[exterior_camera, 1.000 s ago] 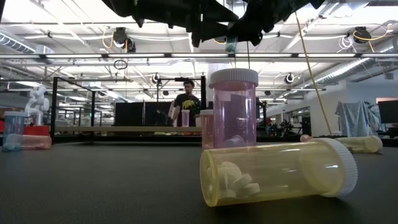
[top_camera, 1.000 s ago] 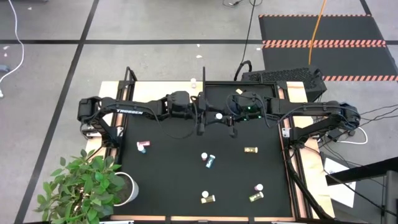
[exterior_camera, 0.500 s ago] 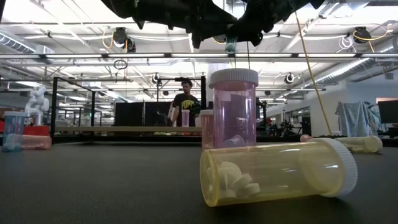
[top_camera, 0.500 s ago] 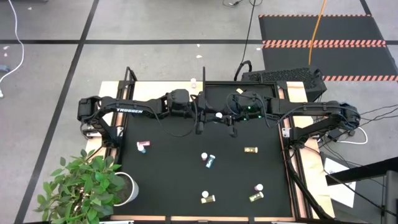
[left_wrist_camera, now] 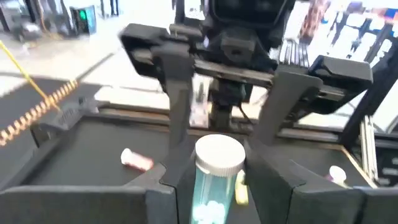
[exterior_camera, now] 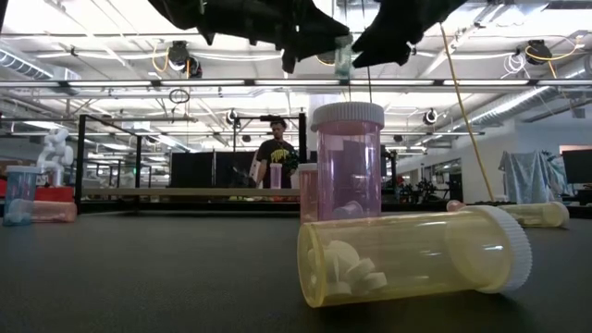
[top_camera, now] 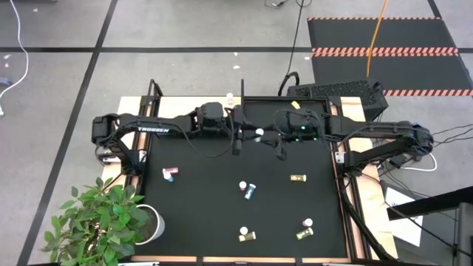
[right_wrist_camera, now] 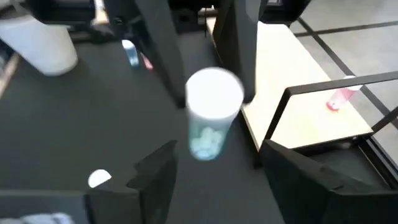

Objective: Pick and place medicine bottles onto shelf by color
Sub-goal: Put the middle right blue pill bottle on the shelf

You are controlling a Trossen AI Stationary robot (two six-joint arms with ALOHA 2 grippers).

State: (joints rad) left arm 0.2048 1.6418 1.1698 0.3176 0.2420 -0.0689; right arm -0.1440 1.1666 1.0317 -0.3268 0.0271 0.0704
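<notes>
Left wrist view: a light, smooth, rigid blue bottle [left_wrist_camera: 211, 180] was gripped below its white cap between the left gripper [left_wrist_camera: 214, 177] jaws, while the right gripper [right_wrist_camera: 211, 165] jaws, spread apart, were seen empty either side.

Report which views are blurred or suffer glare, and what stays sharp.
Left wrist view: soft motion blur throughout, though the blue bottle between the left gripper fingers stays readable. Right wrist view: the same bottle's white cap is smeared. Low view: the near yellow bottle is crisp; bright ceiling lights wash out the background. High view: evenly lit, no glare.
</notes>
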